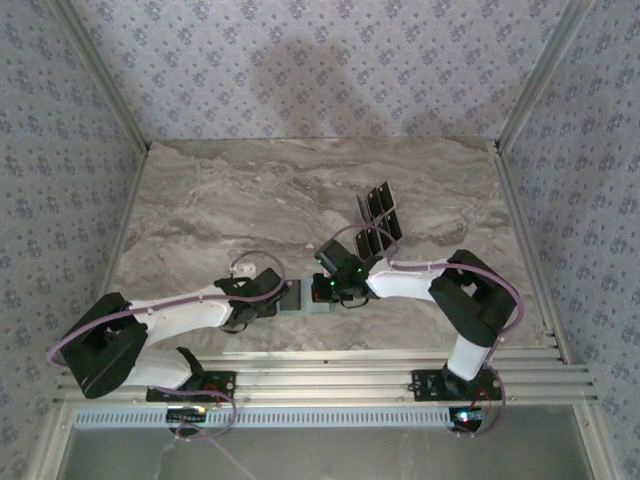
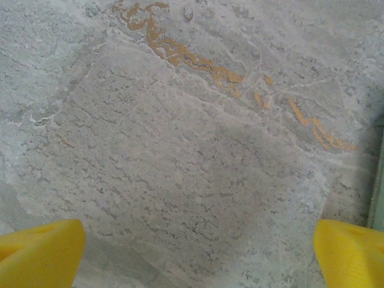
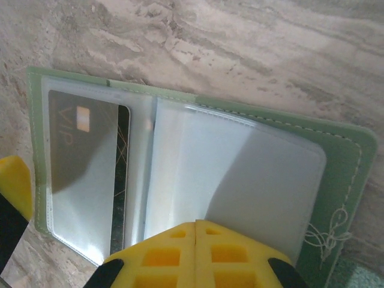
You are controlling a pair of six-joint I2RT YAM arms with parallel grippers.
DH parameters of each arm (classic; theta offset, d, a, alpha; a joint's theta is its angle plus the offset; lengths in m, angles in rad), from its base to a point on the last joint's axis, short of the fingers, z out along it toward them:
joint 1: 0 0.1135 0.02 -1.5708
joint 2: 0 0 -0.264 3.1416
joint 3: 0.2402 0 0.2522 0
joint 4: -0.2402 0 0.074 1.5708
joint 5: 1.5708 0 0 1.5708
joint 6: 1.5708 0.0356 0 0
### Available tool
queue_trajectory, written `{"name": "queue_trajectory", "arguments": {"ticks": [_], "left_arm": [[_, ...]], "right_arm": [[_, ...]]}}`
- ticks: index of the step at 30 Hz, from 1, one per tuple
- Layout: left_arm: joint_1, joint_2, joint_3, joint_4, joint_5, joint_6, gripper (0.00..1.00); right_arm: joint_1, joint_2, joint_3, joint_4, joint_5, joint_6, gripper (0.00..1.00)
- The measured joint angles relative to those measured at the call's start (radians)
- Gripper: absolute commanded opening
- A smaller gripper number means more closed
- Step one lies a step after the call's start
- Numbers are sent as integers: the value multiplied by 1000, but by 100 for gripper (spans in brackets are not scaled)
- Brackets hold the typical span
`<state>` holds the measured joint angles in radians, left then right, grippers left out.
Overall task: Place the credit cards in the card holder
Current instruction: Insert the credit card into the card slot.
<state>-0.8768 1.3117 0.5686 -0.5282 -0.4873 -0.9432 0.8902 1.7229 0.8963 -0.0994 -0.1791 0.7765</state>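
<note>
We see a grey veined marble tabletop (image 1: 250, 200) taking up the middle of the top view, with the two white arms reaching in from the bottom edge, the left arm (image 1: 180, 315) at lower left and the right arm (image 1: 420, 280) at lower right.

Between their tips, just below the centre of the frame, lies the pale sage-green folding card holder (image 1: 305, 298). In the right wrist view we find it spread open and flat, its clear plastic sleeves (image 3: 240, 180) facing up, and one dark card (image 3: 84, 156) with a gold chip sits inside the left sleeve.

A cluster of small glossy black credit cards (image 1: 378, 218) lies above and right of centre, well apart from the holder.

The left arm's yellow fingers (image 2: 42, 252) are released, spread wide over bare marble. The right arm's yellow fingers (image 3: 174, 258) are clenched pad against pad at the holder's lower edge.
</note>
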Motion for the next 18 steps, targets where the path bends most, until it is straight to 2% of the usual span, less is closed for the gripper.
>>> {"name": "queue_trajectory", "arguments": {"ticks": [18], "left_arm": [[0,19,3,7,0,10,98]], "right_arm": [[41,57,113,-44,7,-30,0]]}}
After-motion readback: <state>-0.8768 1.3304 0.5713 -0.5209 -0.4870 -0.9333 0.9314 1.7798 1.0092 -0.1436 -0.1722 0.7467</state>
